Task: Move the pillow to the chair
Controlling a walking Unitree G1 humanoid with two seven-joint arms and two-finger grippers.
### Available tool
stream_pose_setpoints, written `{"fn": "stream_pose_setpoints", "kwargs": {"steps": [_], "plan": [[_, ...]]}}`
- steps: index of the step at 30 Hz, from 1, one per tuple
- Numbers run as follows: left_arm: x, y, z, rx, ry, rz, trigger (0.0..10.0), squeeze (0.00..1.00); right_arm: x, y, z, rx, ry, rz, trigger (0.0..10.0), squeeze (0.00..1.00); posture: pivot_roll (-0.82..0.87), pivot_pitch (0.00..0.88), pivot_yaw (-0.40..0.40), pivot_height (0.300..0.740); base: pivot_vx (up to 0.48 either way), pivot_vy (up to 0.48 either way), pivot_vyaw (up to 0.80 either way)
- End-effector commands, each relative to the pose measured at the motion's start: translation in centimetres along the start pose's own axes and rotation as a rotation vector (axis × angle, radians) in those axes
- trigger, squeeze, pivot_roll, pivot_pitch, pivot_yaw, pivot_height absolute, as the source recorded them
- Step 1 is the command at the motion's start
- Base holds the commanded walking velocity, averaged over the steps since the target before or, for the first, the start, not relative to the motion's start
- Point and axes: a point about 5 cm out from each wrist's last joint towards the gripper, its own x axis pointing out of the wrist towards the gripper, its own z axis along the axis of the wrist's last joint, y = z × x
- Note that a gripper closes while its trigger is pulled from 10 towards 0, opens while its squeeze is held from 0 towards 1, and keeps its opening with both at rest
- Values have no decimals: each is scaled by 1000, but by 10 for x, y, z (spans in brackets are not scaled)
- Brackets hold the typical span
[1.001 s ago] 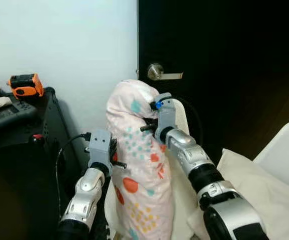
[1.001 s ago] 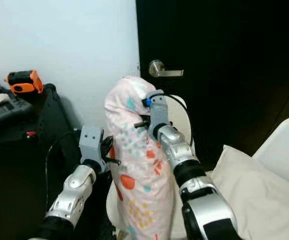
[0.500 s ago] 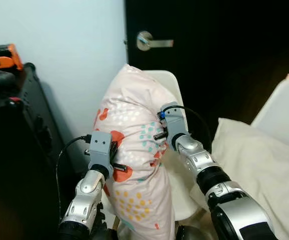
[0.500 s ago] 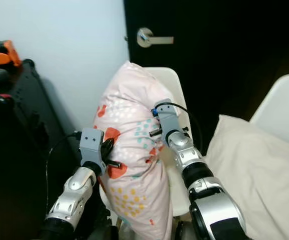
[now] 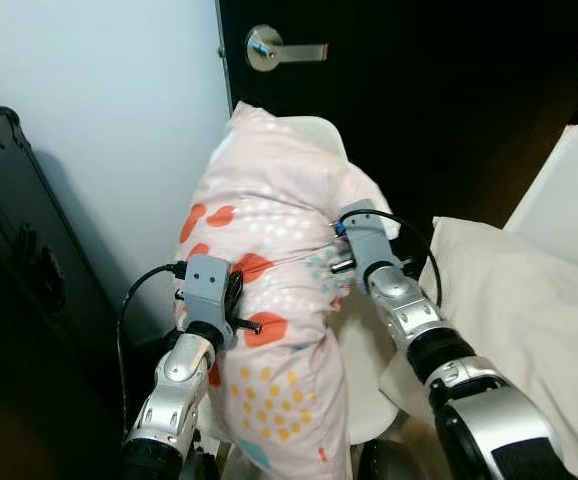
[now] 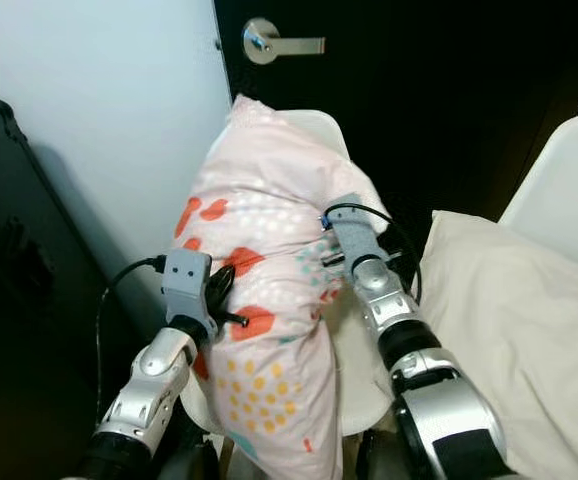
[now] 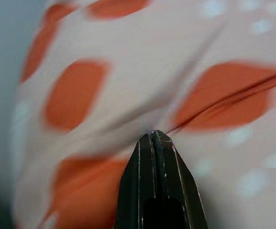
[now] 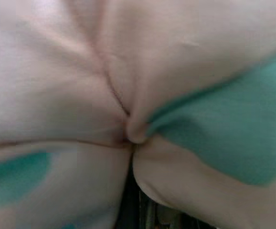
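The white chair [image 5: 314, 135] bears the spotted pillow [image 5: 279, 270], apparently leaning against its back.

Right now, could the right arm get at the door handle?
Probably not. The right gripper is pinched into the pillow, as is the left gripper, and the door handle sits beyond the pillow and chair.

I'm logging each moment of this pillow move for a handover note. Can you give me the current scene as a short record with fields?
held item: pink patterned pillow, upright
left gripper: fingers shut, pinching the pillow's fabric on its left side
right gripper: buried in a fold on the pillow's right side
destination: white chair, directly behind the pillow
chair surroundings: dark door with a lever handle behind it
other items: cream cushion to the right, black case to the left
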Motion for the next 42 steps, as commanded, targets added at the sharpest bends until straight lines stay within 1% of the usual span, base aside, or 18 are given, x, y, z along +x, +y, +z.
{"fn": "stream_pose_setpoints", "kwargs": {"steps": [1,2,7,16,19,23,24,25,26,28,29,31,33,35,38,40,41,42], "plan": [[-6,5,-14,5,72,19,10000,0,-1,-1,-16,-60,73,-15,10000,0,141,0,15,495,0,0,0],[-5,6,-14,3,72,20,10000,0,-1,-16,-25,-141,111,-55,10000,0,138,0,20,485,0,0,0],[-4,3,-14,1,73,8,10000,0,-3,-32,-38,-216,168,-81,10000,0,137,0,19,465,0,0,0],[-4,2,-14,-1,75,3,10000,0,-5,-5,-44,-237,187,127,10000,0,134,0,19,435,0,0,0],[-3,2,-13,-4,73,5,10000,0,-6,5,-45,-291,193,202,10000,0,133,0,20,425,0,0,0],[-3,2,-13,-6,74,6,10000,0,-6,6,-45,-322,193,208,10000,0,142,0,19,420,0,0,0],[-4,2,-14,-38,78,10,10000,0,-6,3,-44,-343,190,201,10000,0,140,0,16,415,0,0,0],[-6,4,-20,-192,99,43,10000,0,-5,-2,-42,-354,184,182,10000,0,136,0,21,410,0,0,0],[-6,4,-20,-192,99,43,10000,0,-5,-2,-42,-354,184,182,10000,0,136,0,21,410,0,0,0],[-17,12,-41,-601,163,146,10000,0,-3,-12,-38,-347,169,147,10000,0,129,0,18,400,0,0,0],[-17,12,-41,-601,163,146,10000,0,-3,-12,-38,-347,169,147,10000,0,129,0,18,400,0,0,0],[-27,16,-52,-904,173,231,10000,0,-2,-16,-35,-343,160,139,10000,0,128,0,18,391,0,0,0],[-27,16,-52,-904,173,231,10000,0,-2,-16,-35,-343,160,139,10000,0,128,0,18,391,0,0,0],[-43,17,-58,-1164,155,238,10000,0,-2,-17,-34,-331,151,145,10000,0,136,0,15,377,0,0,0],[-47,17,-60,-1175,165,244,10000,0,-2,-17,-33,-325,149,148,10000,0,135,0,17,373,0,0,0],[-51,20,-64,-1103,193,275,10000,0,-2,-16,-31,-324,140,148,10000,0,133,0,12,364,0,0,0],[-51,21,-63,-1093,179,264,10000,204,-2,-14,-30,-322,135,151,10000,0,130,0,10,360,0,0,0],[-50,20,-60,-1102,150,224,10000,1000,-2,-13,-29,-322,132,155,10000,0,129,0,10,356,0,0,0]]}}
